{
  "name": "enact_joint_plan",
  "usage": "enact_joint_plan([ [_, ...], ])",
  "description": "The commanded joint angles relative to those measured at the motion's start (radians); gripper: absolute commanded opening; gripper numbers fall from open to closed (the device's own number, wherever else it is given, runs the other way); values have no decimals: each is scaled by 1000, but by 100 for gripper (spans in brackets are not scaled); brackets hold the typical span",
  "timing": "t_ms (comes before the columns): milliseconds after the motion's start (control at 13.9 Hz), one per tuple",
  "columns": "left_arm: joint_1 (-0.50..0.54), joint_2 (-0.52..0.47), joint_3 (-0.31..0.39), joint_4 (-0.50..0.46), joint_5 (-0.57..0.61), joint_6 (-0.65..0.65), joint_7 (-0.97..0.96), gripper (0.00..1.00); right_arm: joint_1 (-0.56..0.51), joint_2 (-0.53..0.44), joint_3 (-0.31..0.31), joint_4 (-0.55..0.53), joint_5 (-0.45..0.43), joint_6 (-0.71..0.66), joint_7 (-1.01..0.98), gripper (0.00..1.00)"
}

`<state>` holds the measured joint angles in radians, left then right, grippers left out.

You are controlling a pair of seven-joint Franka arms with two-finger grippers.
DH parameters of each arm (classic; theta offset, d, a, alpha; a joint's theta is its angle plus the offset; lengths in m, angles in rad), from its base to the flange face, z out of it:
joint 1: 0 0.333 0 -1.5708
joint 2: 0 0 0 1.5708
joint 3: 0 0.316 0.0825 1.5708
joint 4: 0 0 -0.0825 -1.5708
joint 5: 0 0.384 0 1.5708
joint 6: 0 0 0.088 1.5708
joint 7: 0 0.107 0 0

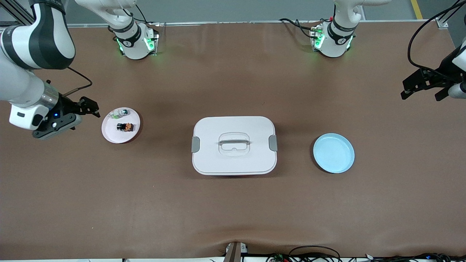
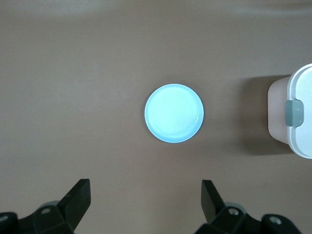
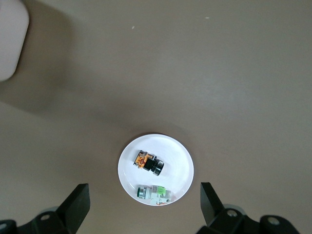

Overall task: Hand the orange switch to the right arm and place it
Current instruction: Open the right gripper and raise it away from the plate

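Observation:
The orange switch (image 1: 125,127), a tiny black block with an orange part, lies on a small white plate (image 1: 115,137) toward the right arm's end of the table. It also shows in the right wrist view (image 3: 149,164) on the plate (image 3: 178,163). My right gripper (image 1: 91,107) hangs open and empty over the table just beside that plate, and its open fingers frame the plate in the right wrist view (image 3: 144,195). My left gripper (image 1: 420,95) is open and empty over the left arm's end of the table; it also shows in the left wrist view (image 2: 146,192).
A clear-and-green component (image 1: 120,113) lies on the same white plate, also in the right wrist view (image 3: 155,194). A white lidded box (image 1: 233,145) stands mid-table. A light blue plate (image 1: 333,153) lies toward the left arm's end, also in the left wrist view (image 2: 174,113).

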<state>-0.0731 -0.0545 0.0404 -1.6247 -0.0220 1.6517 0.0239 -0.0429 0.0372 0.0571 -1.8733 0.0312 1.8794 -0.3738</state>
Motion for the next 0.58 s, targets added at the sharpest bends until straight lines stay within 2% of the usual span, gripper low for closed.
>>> enact_joint_plan([
  [0,9,18,-7,32,20,-20,8,100,-21,44,12,135,-45,-94,210,100],
  [216,7,18,-7,35,17,-20,8,100,-35,75,10,271,-59,-193,286,100],
  [505,9,16,-7,35,11,-21,4,100,-69,76,12,373,-59,-197,282,100],
])
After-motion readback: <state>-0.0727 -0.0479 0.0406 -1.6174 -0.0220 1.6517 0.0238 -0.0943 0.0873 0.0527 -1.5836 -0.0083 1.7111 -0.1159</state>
